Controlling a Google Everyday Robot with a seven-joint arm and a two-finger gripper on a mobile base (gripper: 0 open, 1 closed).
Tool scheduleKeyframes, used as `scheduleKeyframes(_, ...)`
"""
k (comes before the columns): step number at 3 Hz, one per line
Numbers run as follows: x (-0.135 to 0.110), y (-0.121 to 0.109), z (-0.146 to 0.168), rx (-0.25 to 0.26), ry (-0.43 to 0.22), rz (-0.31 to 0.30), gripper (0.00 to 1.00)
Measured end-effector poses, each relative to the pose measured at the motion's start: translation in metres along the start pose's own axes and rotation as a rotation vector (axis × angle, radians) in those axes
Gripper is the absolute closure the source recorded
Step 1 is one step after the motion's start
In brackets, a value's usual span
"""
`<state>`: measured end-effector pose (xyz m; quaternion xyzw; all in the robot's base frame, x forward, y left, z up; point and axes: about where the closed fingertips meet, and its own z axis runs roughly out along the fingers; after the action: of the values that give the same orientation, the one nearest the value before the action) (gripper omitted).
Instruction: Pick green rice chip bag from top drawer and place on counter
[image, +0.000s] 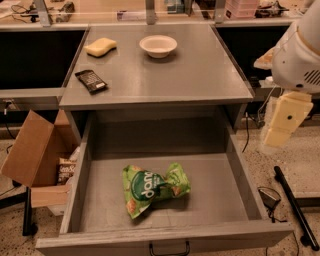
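Note:
The green rice chip bag (155, 187) lies crumpled on the flat grey bottom of the open top drawer (220, 200), a little left of its middle. The drawer is pulled out towards me, with its dark handle (169, 248) at the front edge. The counter (190, 75) is the grey tabletop right above and behind the drawer. My gripper (282, 122) hangs from the white arm at the right, outside the drawer's right side and above the floor, well away from the bag. It holds nothing that I can see.
On the counter are a white bowl (158, 46), a yellow sponge (100, 47) and a black snack bar wrapper (91, 80). A brown cardboard box (35, 150) stands on the floor left of the drawer. A black rod (295, 207) and cables lie on the floor at the right.

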<state>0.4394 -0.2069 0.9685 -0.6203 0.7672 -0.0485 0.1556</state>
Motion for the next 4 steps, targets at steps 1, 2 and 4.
scheduleKeyframes(1,-0.020,0.017,0.045,-0.046,-0.003,-0.104,0.00)
scheduleKeyframes(2,-0.038,0.053,0.132,-0.152,-0.057,-0.185,0.00)
scheduleKeyframes(4,-0.050,0.081,0.194,-0.229,-0.104,-0.220,0.00)
